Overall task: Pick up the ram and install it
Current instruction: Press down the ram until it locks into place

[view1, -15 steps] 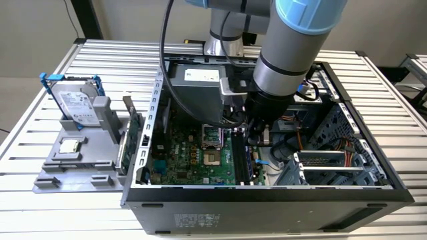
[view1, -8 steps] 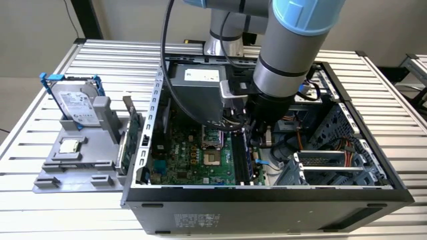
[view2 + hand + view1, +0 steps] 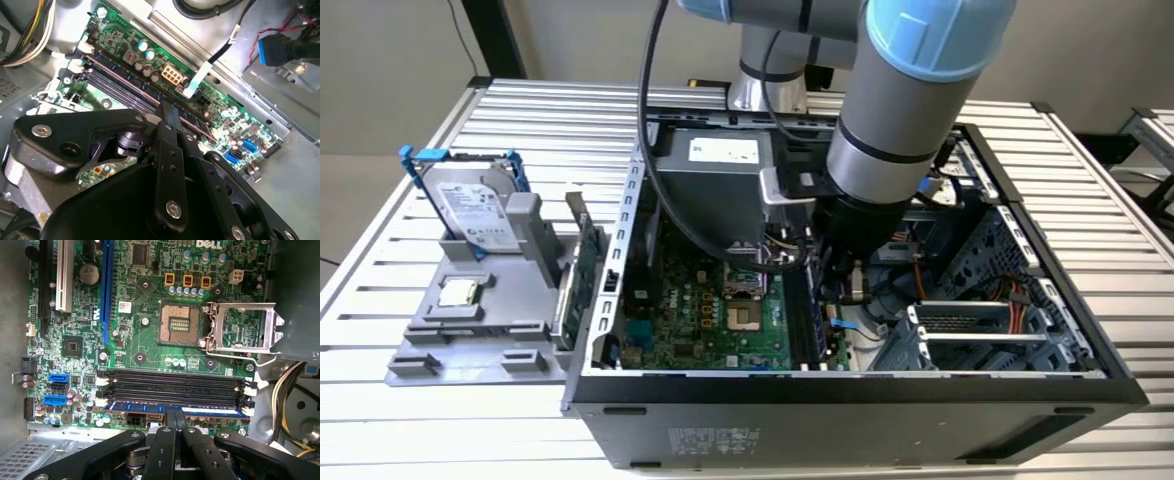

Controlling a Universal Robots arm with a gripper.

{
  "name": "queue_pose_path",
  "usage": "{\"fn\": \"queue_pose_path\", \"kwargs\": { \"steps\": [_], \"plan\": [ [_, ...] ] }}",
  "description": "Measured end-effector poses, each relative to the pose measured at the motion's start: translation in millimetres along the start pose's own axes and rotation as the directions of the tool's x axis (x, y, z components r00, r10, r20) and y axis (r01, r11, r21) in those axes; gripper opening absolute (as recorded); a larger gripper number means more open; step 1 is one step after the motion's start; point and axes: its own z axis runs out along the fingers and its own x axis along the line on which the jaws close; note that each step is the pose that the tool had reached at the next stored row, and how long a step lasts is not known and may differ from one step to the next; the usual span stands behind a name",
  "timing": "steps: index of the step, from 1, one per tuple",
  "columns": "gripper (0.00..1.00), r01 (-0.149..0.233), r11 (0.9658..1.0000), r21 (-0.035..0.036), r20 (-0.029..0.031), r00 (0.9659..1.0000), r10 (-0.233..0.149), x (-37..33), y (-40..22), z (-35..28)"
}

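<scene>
A: Down among the black slots (image 3: 175,385) on the motherboard (image 3: 150,335), where is the ram?

B: The ram (image 3: 175,410) stands on edge along the outermost slot, its blue-green strip running nearly the slot's full length in the first wrist view. Whether it is fully seated I cannot tell.

A: And the gripper?

B: The gripper (image 3: 175,415) sits at the ram's middle. Its two fingers (image 3: 170,422) are drawn narrow, closed together over the ram's top edge.

A: How would it handle?

B: My judgement: light, thin and stiff along its length, yet fragile. Chips and contacts dislike twisting or scraping. The middle of the top edge, flat faces between the pads, looks the sound hold, pushing straight down.

A: What lies around it?

B: Three empty slots beside it, then the open processor socket (image 3: 180,322). Beyond, in the exterior view, the case (image 3: 854,385) lies open on a slatted worktop (image 3: 440,420), with a hard drive (image 3: 470,210) in a grey holder (image 3: 467,335) well apart at the exterior view's left.
</scene>
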Motion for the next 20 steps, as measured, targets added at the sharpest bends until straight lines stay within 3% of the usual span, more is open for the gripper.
{"fn": "queue_pose_path", "kwargs": {
  "steps": [12,14,15,17,20],
  "plan": [
    [0.0,-0.028,0.9996,0.0001,-0.0015,0.9996,0.028,0.6,-0.1,21.2],
    [0.0,-0.029,0.9996,0.0002,-0.0014,0.9996,0.029,0.5,0.0,22.0],
    [0.0,-0.029,0.9996,0.0001,-0.002,0.9996,0.029,0.2,-0.1,20.4],
    [0.0,-0.029,0.9996,0.0012,0.0025,0.9996,0.029,-0.3,-0.1,14.1],
    [0.0,-0.029,0.9996,0.0006,0.0003,0.9996,0.029,-0.1,0.1,-0.4]
  ]
}}
